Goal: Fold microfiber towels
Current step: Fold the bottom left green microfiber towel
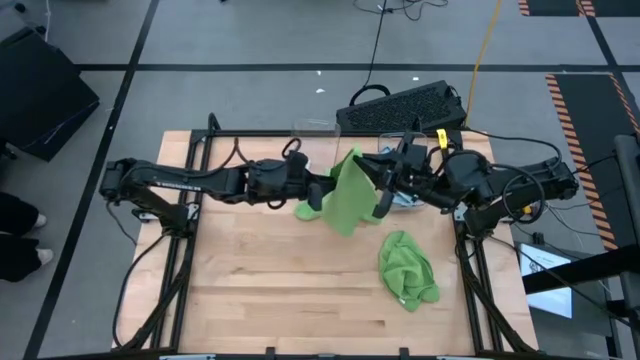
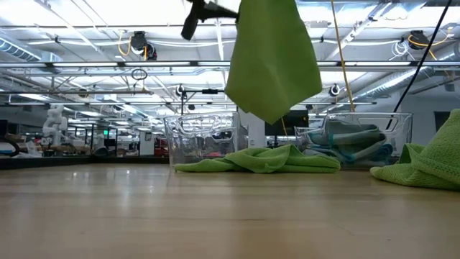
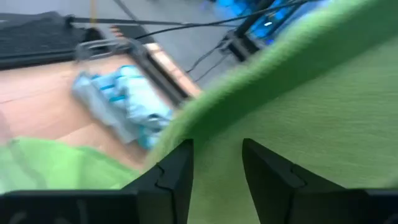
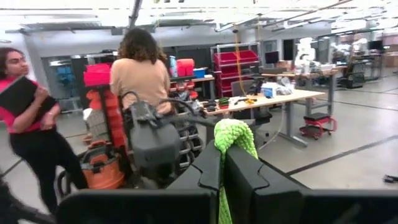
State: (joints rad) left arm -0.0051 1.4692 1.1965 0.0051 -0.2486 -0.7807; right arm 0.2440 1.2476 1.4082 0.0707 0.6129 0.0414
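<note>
A lime green microfiber towel (image 1: 350,195) hangs in the air over the middle of the table. My right gripper (image 4: 222,149), reaching in from the table's right, is shut on it. My left gripper (image 3: 214,146) comes from the table's left and stands open right at the hanging towel (image 3: 298,106), whose face fills the gap between its fingers. A second green towel (image 1: 408,268) lies crumpled on the table at the near right. A third (image 2: 259,160) lies flat in front of the bins. My right gripper pinches the hanging towel between its two fingers, and a bunched bit (image 4: 233,134) sticks out past the fingertips. The fingers come roughly level from the table's right. The towel hangs slack below them, its lowest corner (image 2: 269,119) clear of the table. My left gripper: I cannot tell whether its open fingers touch the towel.
Two clear plastic bins stand at the far side: one (image 2: 201,140) nearly bare, one (image 2: 359,140) holding light blue towels (image 3: 124,102). A black case with a handle lies beyond the far edge. People stand in the room behind (image 4: 143,74). Bare wood spreads across the near left (image 1: 250,290).
</note>
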